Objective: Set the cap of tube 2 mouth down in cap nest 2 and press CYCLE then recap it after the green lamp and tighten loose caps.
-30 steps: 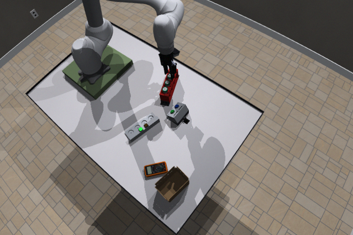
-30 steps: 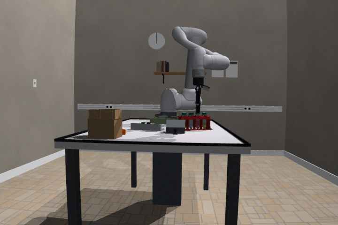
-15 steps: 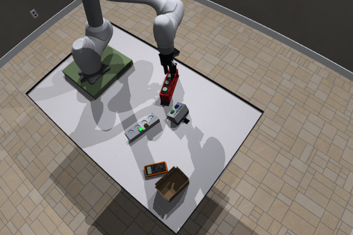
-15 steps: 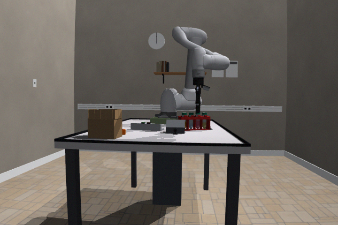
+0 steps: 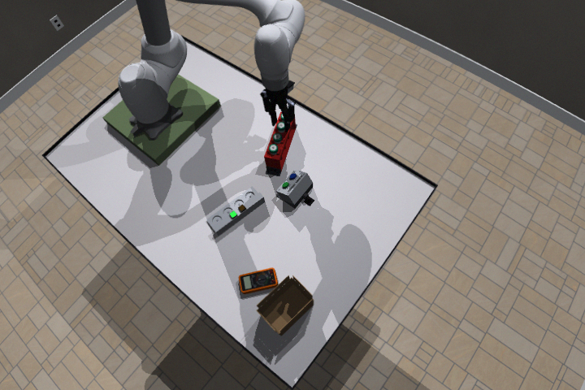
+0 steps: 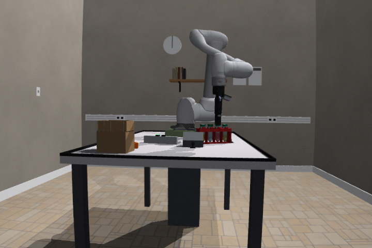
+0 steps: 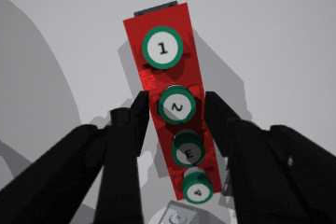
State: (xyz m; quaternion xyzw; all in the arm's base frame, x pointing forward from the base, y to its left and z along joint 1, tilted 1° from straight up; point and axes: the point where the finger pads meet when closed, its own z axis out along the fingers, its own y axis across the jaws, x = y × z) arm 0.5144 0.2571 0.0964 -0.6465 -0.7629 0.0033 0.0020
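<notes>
Cap 2 (image 7: 176,106) back on tube 2 in the red decapping station (image 7: 140,35), second in the row between cap 1 (image 7: 162,47) and cap 3 (image 7: 188,148). Claw (image 7: 175,122) open around it, fingers standing clear on either side, gripping nothing. Green lamp (image 5: 231,214) lit on the cap tray (image 5: 217,226), all four nests bare, so recapping apparently done and the tightness check next. Best lifted straight up before any sideways travel, to avoid nudging a neighbour. Then centred over cap 3 or cap 4 (image 7: 197,189), lowered squarely, closed gently, turned clockwise only until resistance. Afterwards released, and the green READY key (image 5: 284,184) on the counter (image 5: 371,202) pressed until lit.
</notes>
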